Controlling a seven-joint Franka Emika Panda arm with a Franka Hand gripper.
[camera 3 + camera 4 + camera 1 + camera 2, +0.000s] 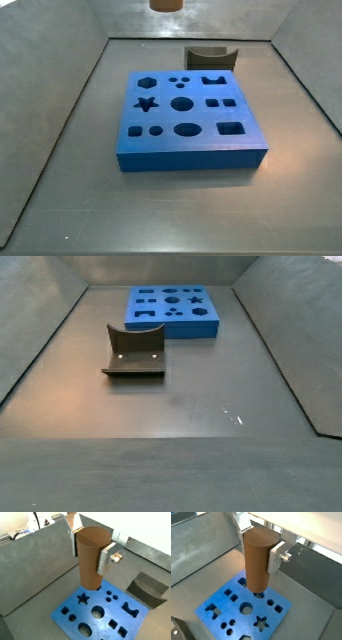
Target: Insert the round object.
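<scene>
Between your gripper [90, 548] fingers [107, 556]: peg [91, 557] pinched upright, so it can go in end-first | below: blue block [100, 609], holes facing up, peg well above it | beyond: dark curved block [147, 588], leave it.

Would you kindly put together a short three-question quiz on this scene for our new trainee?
1. True or false: the gripper holds the brown peg upright above the blue block.
2. Which cutout has points: A star, B oval, C square?
3. Fill in: the dark curved block rests on the ____, apart from the blue block.

Key: 1 true; 2 A; 3 floor.
</scene>
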